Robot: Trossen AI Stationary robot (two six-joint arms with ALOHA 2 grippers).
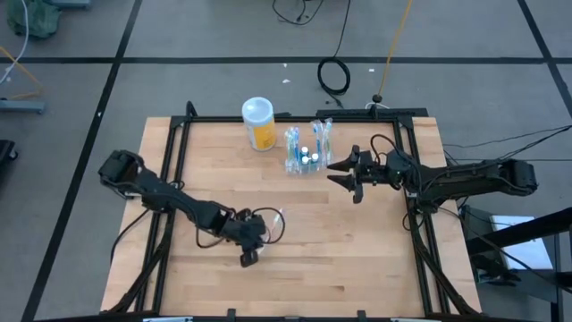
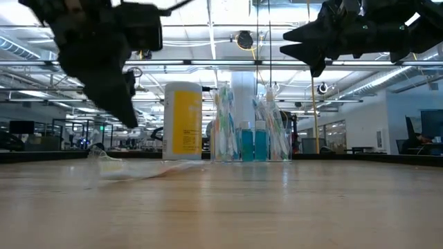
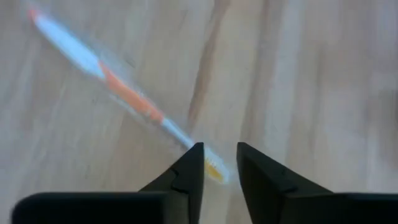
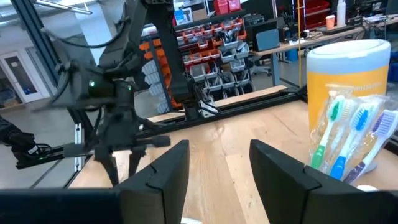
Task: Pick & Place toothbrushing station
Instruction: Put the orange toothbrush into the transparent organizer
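With its narrow-gapped left tool [image 3: 219, 163] just over the loose toothbrush [image 3: 127, 93] near-left, a skewed pinch could flick it; the toothbrushing station [image 1: 307, 150] sits far-centre beside the open, empty right tool [image 1: 342, 170].

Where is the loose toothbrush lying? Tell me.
In the high view the toothbrush lies flat on the table's left front part, just beside the left gripper, well apart from the station at the back.
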